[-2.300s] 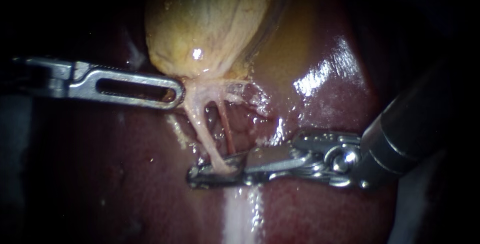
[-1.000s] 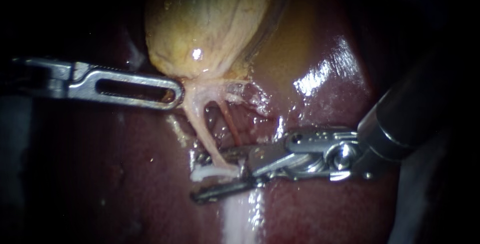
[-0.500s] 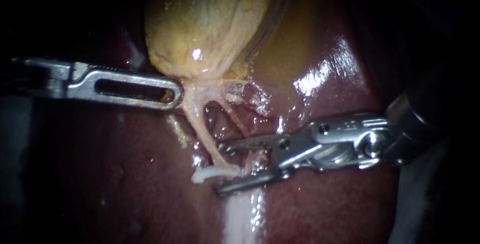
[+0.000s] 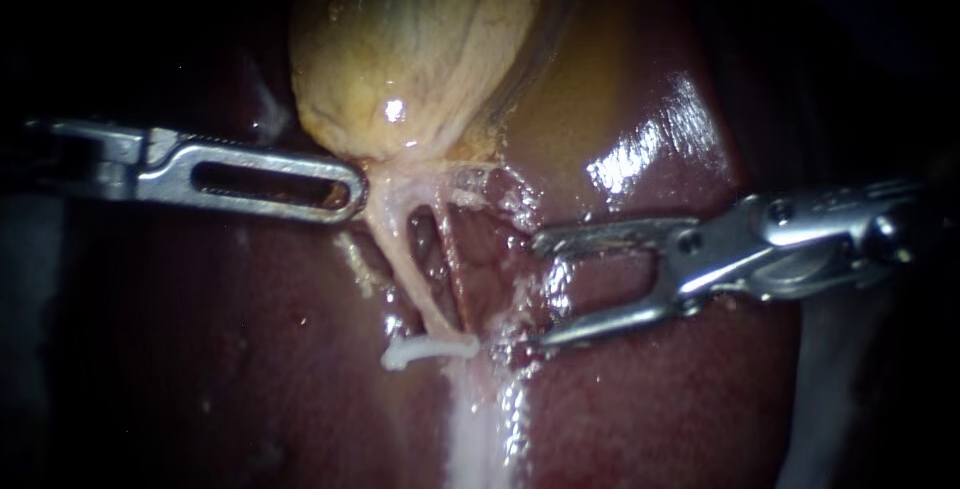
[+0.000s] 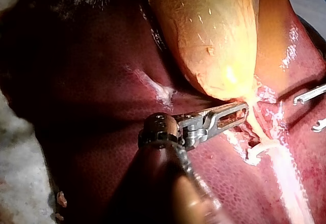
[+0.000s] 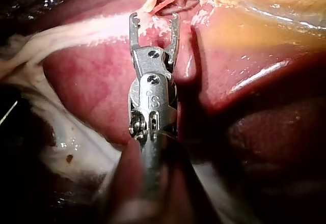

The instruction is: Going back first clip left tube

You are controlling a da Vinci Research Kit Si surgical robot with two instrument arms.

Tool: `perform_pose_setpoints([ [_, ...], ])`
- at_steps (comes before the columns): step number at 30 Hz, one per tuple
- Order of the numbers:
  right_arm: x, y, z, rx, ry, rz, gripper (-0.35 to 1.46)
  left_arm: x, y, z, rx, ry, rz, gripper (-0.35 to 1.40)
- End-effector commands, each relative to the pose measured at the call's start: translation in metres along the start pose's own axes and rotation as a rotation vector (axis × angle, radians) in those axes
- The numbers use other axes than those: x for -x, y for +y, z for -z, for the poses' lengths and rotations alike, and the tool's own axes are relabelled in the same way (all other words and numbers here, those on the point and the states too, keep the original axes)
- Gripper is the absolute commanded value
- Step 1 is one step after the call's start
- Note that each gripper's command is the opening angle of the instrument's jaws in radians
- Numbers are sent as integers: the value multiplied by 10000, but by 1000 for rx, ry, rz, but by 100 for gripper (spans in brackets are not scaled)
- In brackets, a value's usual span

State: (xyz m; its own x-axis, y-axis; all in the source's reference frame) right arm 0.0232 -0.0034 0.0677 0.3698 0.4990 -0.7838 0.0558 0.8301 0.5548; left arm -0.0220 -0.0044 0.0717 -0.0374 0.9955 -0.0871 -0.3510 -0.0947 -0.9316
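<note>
Across the whole field lies the glossy dark-red liver (image 4: 650, 409), with the swollen yellow-tan gallbladder (image 4: 420, 39) resting on it. My left instrument (image 4: 348, 189), slotted steel, sits at the gallbladder's neck; whether it grips there I cannot tell. My right instrument (image 4: 540, 291) stands gaping and empty just beside the tubes. The pale, thin left tube (image 4: 410, 269) looks soft, slick and easily torn. The small white clip (image 4: 425, 351) crosses its lower end — any hold belongs on the tube above it.

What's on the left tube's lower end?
A white clip lies across the left tube. The tube's stretch under it is covered; liver lies beneath both.
</note>
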Motion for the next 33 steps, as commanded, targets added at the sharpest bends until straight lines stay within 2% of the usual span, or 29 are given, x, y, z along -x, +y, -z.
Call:
perform_pose_setpoints([
  [1, -1, 0, 4, 3, -1, 6, 49, 0, 0, -1, -1, 0, 0, -35],
  [9, -2, -2, 6, 1, -1, 7, 49, 6, -11, -12, -3, 7, -6, -35],
  [14, -2, -4, 6, 1, -1, 7, 49, 15, -28, -37, -13, -10, -18, -35],
  [21, -1, -4, 7, 1, -1, 7, 50, 19, -41, -76, -18, -30, -27, -35],
  [33, 0, -5, 9, 0, -1, 8, 50, 15, -41, -78, -17, -36, -27, -35],
])
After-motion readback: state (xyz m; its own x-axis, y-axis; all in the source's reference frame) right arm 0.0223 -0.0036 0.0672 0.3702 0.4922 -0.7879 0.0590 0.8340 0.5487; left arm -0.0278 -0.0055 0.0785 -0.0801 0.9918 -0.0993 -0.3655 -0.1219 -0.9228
